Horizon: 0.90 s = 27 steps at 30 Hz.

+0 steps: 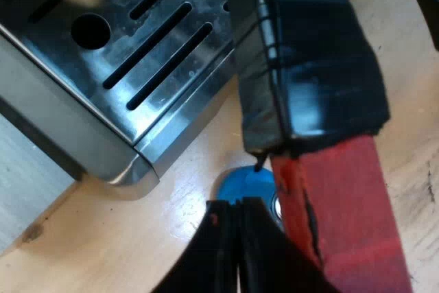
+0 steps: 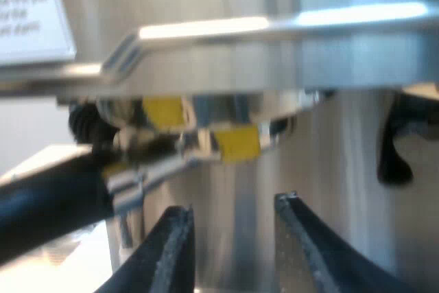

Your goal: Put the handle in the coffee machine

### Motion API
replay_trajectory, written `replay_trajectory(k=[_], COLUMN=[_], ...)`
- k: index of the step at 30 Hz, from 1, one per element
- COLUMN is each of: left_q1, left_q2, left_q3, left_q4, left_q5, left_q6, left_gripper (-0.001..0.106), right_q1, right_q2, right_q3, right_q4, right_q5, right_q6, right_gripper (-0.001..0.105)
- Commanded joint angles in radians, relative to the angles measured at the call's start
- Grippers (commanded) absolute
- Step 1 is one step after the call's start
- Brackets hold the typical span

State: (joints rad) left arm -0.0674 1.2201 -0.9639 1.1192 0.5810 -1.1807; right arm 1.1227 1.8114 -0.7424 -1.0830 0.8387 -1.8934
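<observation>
The holder's dark handle [image 1: 309,53] runs close over the corner of the espresso machine's slotted drip tray [image 1: 158,39], and its red end [image 1: 350,217] lies against the side of my left gripper [image 1: 239,228]. That gripper's fingers are pressed together with nothing between them. In the right wrist view the holder's metal head [image 2: 185,143] sits up under the machine's front [image 2: 343,53], with yellow patches on it, and its handle [image 2: 48,200] sticks out sideways. My right gripper [image 2: 233,211] stands open just below the head, with nothing between its fingers.
A blue tamper [image 1: 240,184] lies on the wooden table [image 1: 185,190] beneath the left fingers, close to the tray's corner. A white label [image 2: 27,12] is stuck on the machine's body. A dark part [image 2: 394,152] hangs by the machine's side.
</observation>
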Motion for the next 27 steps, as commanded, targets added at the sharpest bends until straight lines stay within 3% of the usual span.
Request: replay_trajectory(k=[1,9,16,21,27], left_q1=[-0.007,-0.007,-0.024,-0.089,-0.156], left_q2=[-0.025,-0.061,-0.073,-0.078,-0.088], left_q3=[-0.001,-0.001,-0.001,-0.001,-0.001], left_q4=[0.015,0.015,0.018,0.029,-0.01], left_q5=[0.041,0.05,0.053,0.053,0.045], left_q6=[-0.008,-0.027,-0.034,-0.052,-0.11], left_gripper=[0.001,0.001,0.001,0.001,0.001], right_q1=[0.011,0.095,0.107,0.107,0.107], right_q2=[-0.03,-0.194,-0.367,-0.482,-0.628], right_q3=[0.016,0.11,0.11,0.11,0.11], right_q4=[0.009,0.156,0.422,0.613,0.793], right_q5=[0.004,-0.01,-0.18,-0.282,-0.306], right_q6=[0.007,0.058,0.184,0.192,0.192], right_gripper=[0.032,0.032,0.032,0.032,0.032])
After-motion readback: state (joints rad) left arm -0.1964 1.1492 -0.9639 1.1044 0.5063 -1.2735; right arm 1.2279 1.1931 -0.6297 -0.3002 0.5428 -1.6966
